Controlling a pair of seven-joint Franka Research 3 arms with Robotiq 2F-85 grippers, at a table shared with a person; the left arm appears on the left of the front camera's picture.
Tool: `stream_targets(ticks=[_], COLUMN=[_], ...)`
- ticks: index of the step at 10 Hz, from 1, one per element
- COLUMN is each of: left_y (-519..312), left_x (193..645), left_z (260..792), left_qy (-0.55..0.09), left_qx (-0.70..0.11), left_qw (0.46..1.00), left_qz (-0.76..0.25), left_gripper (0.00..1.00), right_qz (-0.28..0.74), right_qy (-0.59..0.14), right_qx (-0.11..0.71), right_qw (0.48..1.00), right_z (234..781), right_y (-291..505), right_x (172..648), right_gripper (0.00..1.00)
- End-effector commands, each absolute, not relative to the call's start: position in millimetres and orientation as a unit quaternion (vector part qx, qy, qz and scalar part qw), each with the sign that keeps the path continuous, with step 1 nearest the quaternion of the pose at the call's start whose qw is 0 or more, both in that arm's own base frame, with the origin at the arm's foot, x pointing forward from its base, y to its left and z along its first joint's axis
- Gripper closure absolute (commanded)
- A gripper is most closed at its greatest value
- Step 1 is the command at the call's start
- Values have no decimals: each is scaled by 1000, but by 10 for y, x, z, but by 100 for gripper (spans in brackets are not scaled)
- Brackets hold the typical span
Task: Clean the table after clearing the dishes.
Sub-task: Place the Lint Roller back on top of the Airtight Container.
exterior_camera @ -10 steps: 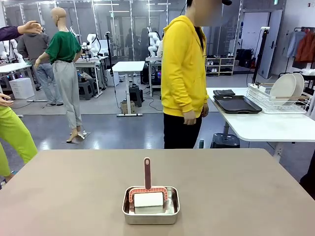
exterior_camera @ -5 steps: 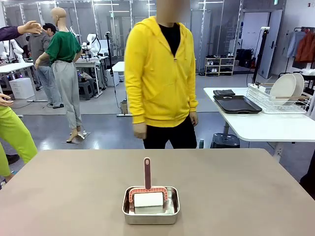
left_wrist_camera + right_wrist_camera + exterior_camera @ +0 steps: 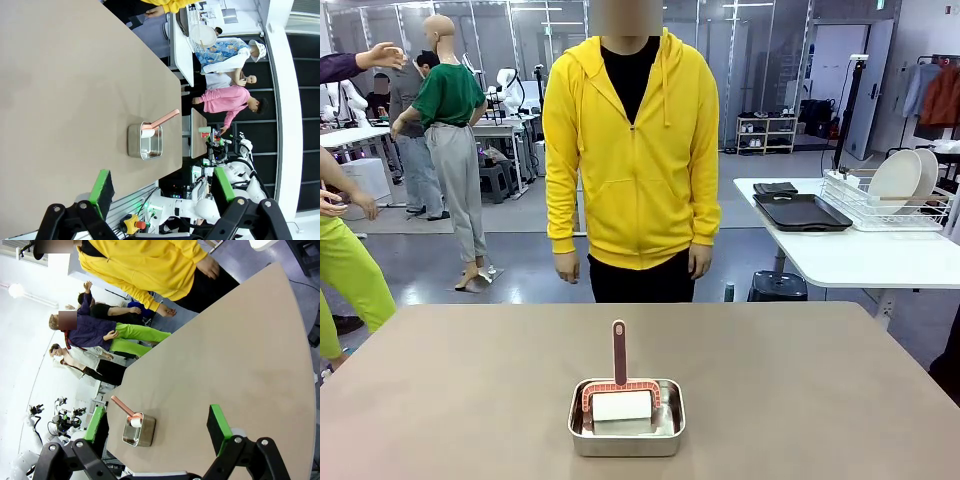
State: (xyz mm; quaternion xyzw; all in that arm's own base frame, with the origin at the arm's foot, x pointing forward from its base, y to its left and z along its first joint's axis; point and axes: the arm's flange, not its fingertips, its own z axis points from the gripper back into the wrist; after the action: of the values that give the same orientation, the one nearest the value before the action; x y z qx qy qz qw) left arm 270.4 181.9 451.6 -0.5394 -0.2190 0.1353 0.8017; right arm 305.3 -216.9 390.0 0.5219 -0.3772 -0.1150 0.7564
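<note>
The taupe-brown tabletop spans the front view from left to right, its long axis running across the scene, its far edge toward the person. Its surface is bare apart from one pan. The person in a yellow hooded jacket stands just beyond the far edge, near the middle, facing the tabletop with both arms hanging down.

To the far right stands a smaller white table. On it the black trays lie stacked flat, and just to their right a white wire rack holds the white plates standing on edge, faces turned toward the left.

Near the middle of the tabletop, close to the near edge, sits a small square steel pan. Inside it rests a roller with a white drum in a reddish frame; its reddish handle rises upright and leans slightly toward the far side.

In the left wrist view, the left hand has its green-padded fingers spread wide with nothing between them; the pan lies well apart ahead of it. In the right wrist view, the right hand is likewise spread wide and empty above the tabletop, with the pan between its fingers in the picture but well apart from them.
</note>
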Motion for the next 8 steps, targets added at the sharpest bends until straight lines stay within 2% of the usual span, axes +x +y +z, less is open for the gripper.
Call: stream_targets(ticks=[1, 8], left_y=[1815, 1815], left_x=[2674, 2674], left_z=[4536, 4536], left_qy=[-217, -217], left_qx=[-544, -544], left_qw=[800, 800], left_qz=[131, 131], left_gripper=[0, 0], right_qz=[-111, -111], right_qy=[-376, -376], right_qx=[522, 522], right_qw=[758, 758], right_z=[3924, 3924], right_y=[-2160, -2160], right_x=[3027, 3027], right_gripper=[0, 0])
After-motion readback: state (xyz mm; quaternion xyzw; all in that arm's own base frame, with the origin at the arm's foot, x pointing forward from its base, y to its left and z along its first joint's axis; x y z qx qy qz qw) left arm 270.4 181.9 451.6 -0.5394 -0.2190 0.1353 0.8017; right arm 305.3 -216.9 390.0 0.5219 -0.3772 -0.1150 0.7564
